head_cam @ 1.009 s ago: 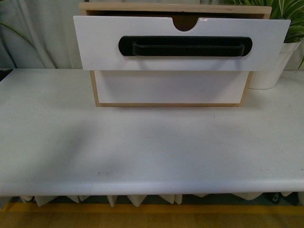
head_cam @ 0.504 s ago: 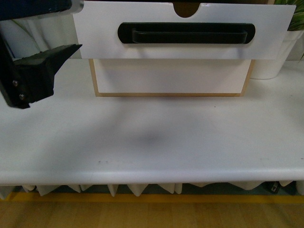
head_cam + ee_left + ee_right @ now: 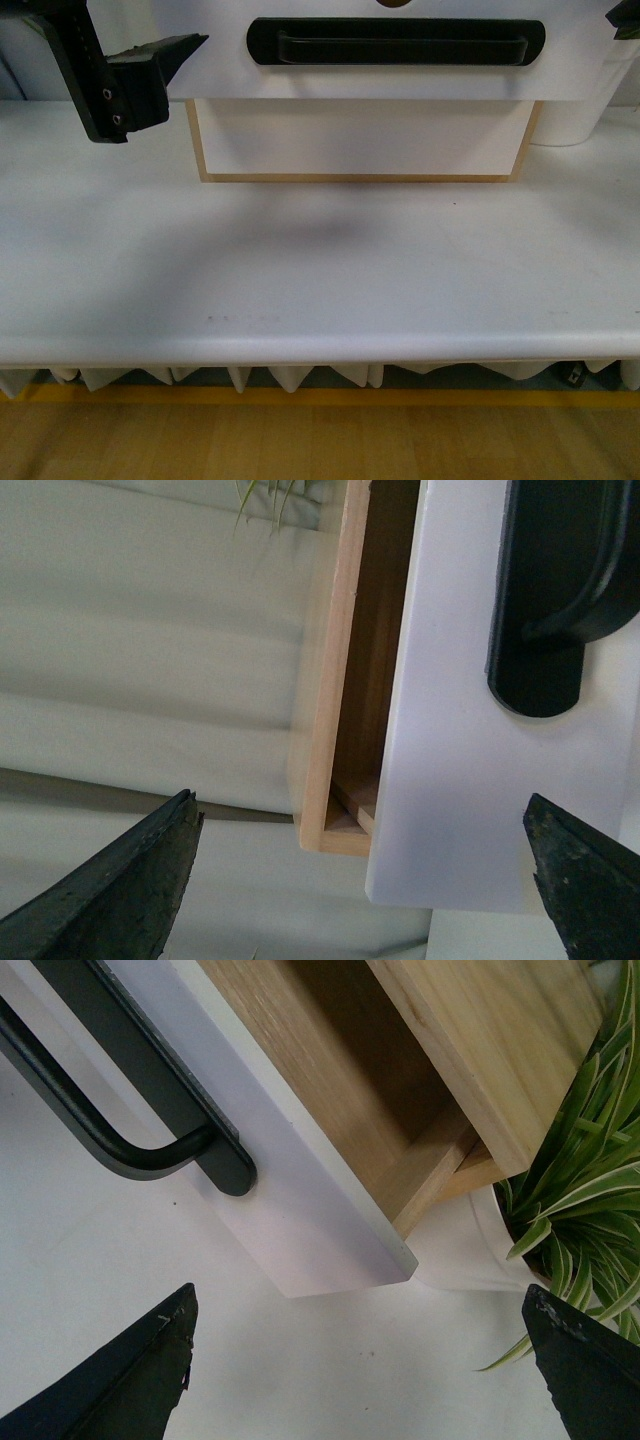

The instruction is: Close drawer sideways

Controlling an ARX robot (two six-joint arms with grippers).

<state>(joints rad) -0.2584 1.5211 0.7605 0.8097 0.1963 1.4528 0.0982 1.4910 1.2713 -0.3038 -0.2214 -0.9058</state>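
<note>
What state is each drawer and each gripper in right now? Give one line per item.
drawer, open, pulled out toward the robot.
lower plain drawer, shut.
left gripper, open, holding nothing.
right gripper, open, holding nothing.

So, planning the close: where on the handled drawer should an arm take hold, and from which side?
Likely the side edge of the drawer's white front panel, from the side: it stands off the cabinet, leaving a gap behind the panel to close around.
</note>
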